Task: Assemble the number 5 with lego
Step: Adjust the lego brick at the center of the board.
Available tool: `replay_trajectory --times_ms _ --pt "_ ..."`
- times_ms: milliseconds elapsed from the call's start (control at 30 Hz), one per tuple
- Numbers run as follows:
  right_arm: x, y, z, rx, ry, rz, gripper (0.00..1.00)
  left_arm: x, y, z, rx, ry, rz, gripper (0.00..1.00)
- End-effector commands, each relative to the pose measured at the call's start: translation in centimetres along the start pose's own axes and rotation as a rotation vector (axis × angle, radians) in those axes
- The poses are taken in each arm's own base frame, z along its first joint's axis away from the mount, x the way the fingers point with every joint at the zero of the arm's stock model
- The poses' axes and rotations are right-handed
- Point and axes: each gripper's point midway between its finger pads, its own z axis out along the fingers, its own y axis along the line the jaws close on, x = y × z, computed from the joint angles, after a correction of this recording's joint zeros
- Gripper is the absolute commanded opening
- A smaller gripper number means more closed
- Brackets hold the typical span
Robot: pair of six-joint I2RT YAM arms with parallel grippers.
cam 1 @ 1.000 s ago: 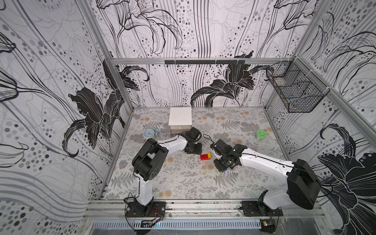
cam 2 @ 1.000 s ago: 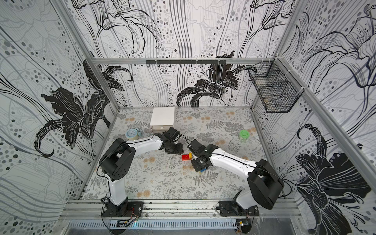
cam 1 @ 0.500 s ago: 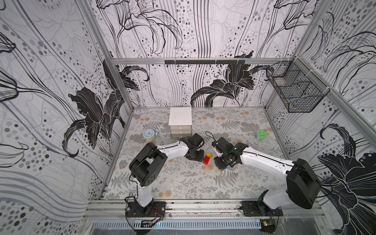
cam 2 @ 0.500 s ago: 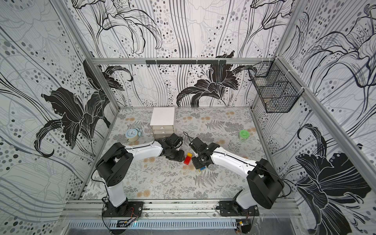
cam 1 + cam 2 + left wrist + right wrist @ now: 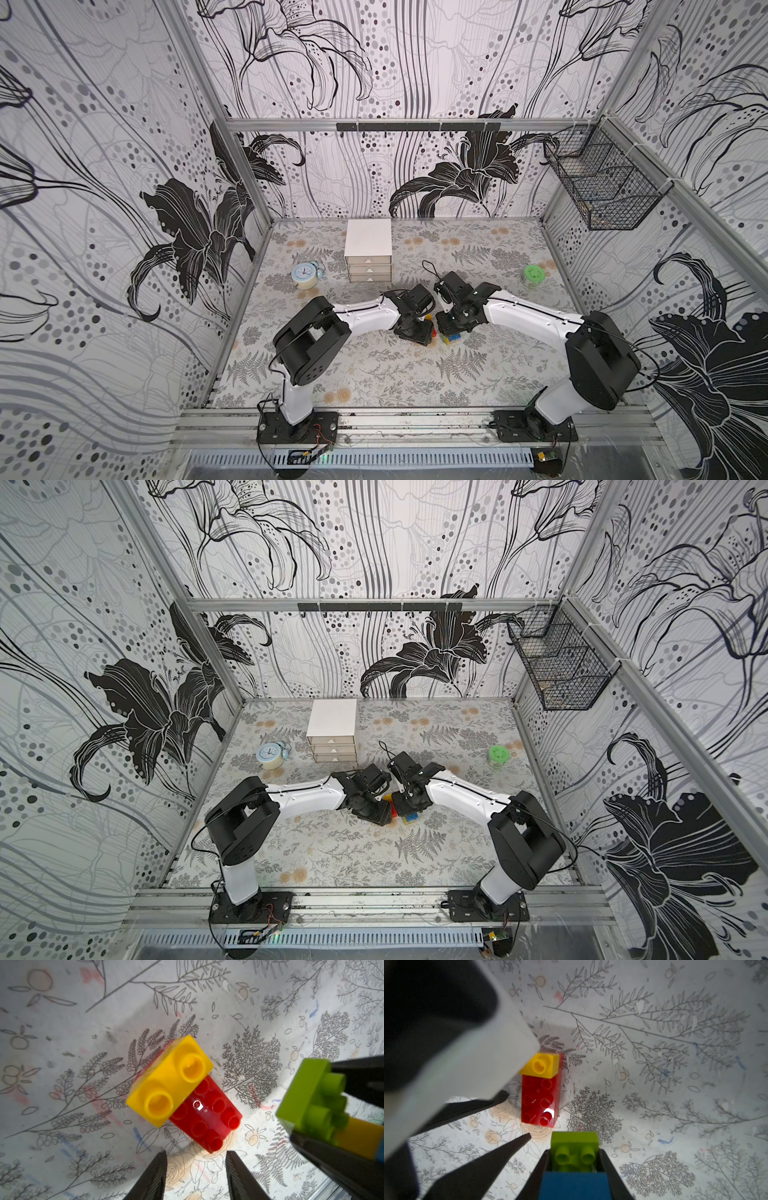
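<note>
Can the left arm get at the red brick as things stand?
Likely yes. The left gripper is open, and the red brick's bare end lies just ahead of its fingertips with only mat between. The right gripper, shut on the green-topped stack, sits close beside, not across.

You have the small yellow plastic brick [image 5: 169, 1081] on one end of the red rectangular plastic brick [image 5: 209, 1118], mid-table [image 5: 374, 374], before the white three-drawer box [image 5: 368, 245].

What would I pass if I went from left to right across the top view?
Blue alarm clock → white drawer box → lego bricks between the two arms → green-lidded jar → black wire basket on the wall.
</note>
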Motion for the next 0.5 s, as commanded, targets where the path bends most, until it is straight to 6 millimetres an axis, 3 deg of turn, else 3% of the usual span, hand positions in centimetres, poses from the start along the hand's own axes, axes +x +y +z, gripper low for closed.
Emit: replay_trajectory --times_ms 0,267,467 --pt "-0.7 0.1 -0.2 -0.012 -0.001 0.01 0.26 -1.7 -0.4 0.3 0.0 -0.039 -0.018 0.5" --pt "-0.6 -1.2 -0.8 0.003 -0.011 0.043 0.25 -4.2 -2.0 0.7 0.041 -0.076 0.009 0.5" --pt "-1.0 -2.4 -1.5 0.012 -0.028 0.066 0.25 -4.6 -3.2 0.5 0.067 -0.069 0.045 0.5"
